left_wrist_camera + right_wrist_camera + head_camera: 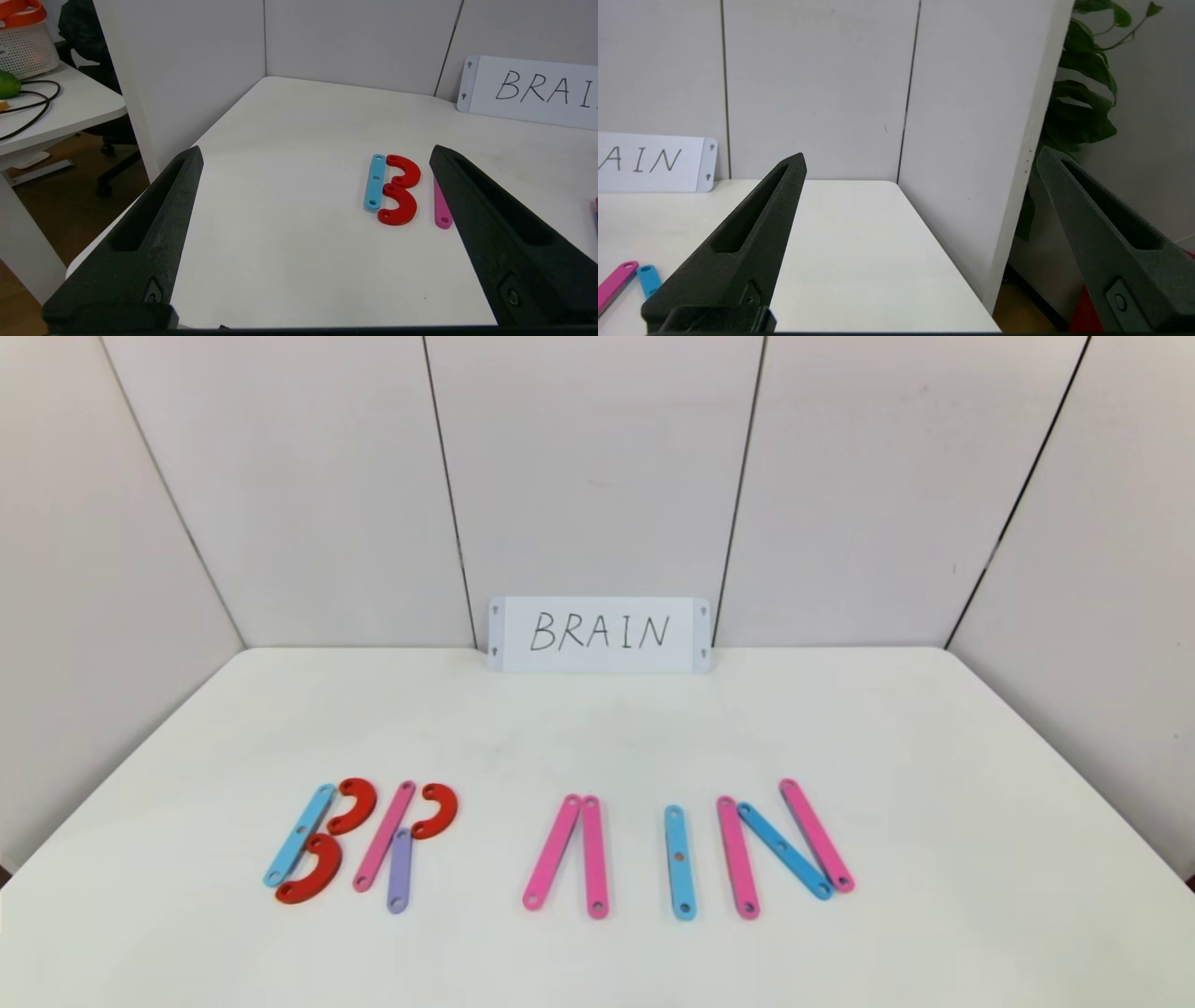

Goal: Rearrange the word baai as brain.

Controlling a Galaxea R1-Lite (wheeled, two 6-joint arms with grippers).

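Plastic letters (560, 849) are laid out along the table (597, 728) below the handwritten card (599, 634), while the left gripper (315, 158) and right gripper (920, 161) are held back at either side, jaws wide apart and empty, apparently because the word is judged finished.

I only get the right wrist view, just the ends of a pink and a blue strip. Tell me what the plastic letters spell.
Observer: In the head view they read B, R, A, I, N. The A is only two pink strips that meet at the top, with no crossbar.
Operator: Describe the R.
Observer: It is a pink strip with one red curve at its top and a purple strip as the leg.
Operator: Report the left gripper.
Observer: The left gripper is open and empty, with the B lying ahead of it.
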